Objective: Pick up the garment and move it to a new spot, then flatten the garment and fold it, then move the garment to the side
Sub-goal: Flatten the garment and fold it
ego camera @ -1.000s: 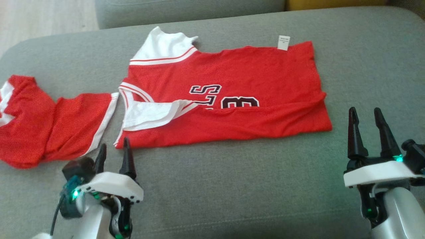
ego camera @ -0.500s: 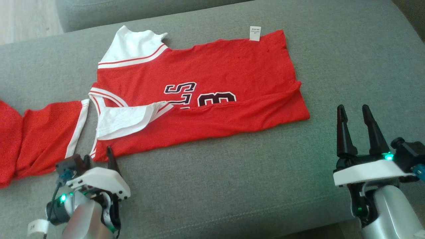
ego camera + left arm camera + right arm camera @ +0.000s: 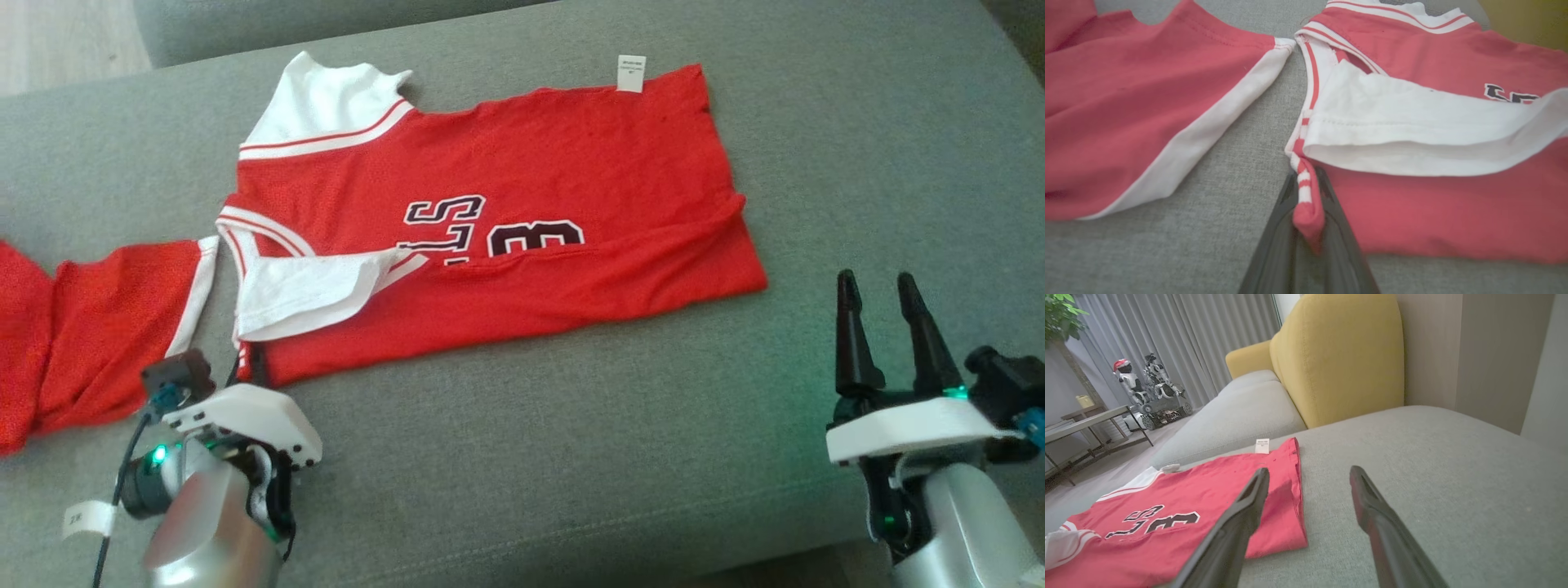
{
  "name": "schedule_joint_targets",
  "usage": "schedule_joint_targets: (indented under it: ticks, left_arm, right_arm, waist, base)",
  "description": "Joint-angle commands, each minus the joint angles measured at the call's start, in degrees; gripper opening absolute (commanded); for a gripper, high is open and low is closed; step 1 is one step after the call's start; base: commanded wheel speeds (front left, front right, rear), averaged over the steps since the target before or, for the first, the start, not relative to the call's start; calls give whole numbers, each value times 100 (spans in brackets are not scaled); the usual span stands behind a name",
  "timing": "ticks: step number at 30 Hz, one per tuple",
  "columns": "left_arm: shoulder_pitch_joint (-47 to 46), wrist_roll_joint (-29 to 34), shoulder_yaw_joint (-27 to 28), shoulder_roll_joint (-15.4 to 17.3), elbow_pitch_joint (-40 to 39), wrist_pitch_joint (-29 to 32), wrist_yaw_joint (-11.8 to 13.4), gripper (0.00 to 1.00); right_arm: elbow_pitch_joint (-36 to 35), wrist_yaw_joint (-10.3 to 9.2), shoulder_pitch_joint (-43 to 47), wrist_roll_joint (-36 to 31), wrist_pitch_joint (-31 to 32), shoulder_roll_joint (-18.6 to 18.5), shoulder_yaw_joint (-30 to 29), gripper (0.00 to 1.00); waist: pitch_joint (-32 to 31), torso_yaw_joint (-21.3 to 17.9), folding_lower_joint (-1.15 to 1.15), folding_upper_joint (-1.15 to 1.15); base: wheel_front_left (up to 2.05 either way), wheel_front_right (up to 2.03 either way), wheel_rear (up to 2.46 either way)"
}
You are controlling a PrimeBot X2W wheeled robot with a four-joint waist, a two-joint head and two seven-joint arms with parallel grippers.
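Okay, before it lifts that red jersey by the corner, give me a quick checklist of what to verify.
1. Left hand shut on the jersey corner: ok, fabric is pinched in it.
2. Right hand gripping the jersey: not ok, open and apart from it.
3. Shorts free of the jersey: ok, bare cushion shows between them.
4. Jersey lying flat: not ok, white sleeve is folded over the front.
5. Grip catches every layer at the corner: cannot tell.

White housings (image 3: 906, 425), silver forearms (image 3: 967, 514), tapered black fingers (image 3: 851, 347).
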Motion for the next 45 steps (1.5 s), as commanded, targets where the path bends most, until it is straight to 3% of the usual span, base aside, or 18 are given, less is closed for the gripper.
schedule_joint_targets:
  ticks: [1,6,9,14,27,28,29,31,45]
  left_arm:
    - [-91,-24,88,101,-68,-2,-26,0]
    - [-39,30,38,22,-739,-18,-131,0]
    - [191,123,-53,-31,-1469,-20,-164,0]
    - [440,147,-358,-63,-2037,-21,-255,0]
    - [518,-86,-943,-73,-2594,-21,-99,0]
    - [514,-92,-953,-73,-2604,-21,-90,0]
    - [509,-96,-959,-73,-2611,-21,-79,0]
    - [496,-100,-962,-73,-2618,-21,-59,0]
    - [591,-165,-849,-2,-2401,-21,-56,0]
  right_arm:
    - [-82,37,-177,54,12,21,45,100]
    - [393,37,-419,259,378,131,-127,100]
    - [849,37,-723,654,735,187,-271,100]
    - [1572,37,-1170,1483,1272,236,-581,100]
    - [2983,37,-1953,1660,1570,-112,-343,100]
    - [3029,37,-1984,1704,1618,-111,-277,87]
    - [3052,37,-2011,1750,1658,-112,-202,52]
    - [3063,37,-2048,1847,1692,-133,-66,0]
    - [3033,37,-1945,2310,1544,-680,399,0]
  waist:
    - [7,49,0,0]
    - [6,265,0,0]
    - [39,474,0,0]
    - [107,697,0,0]
    - [331,966,0,0]
    - [343,971,0,0]
    - [357,971,0,0]
    - [373,970,0,0]
    - [-57,937,0,0]
  base:
    - [0,0,0]
    - [0,0,0]
    - [0,0,0]
    - [0,0,0]
    - [0,0,0]
    - [0,0,0]
    - [0,0,0]
    - [0,0,0]
    - [0,0,0]
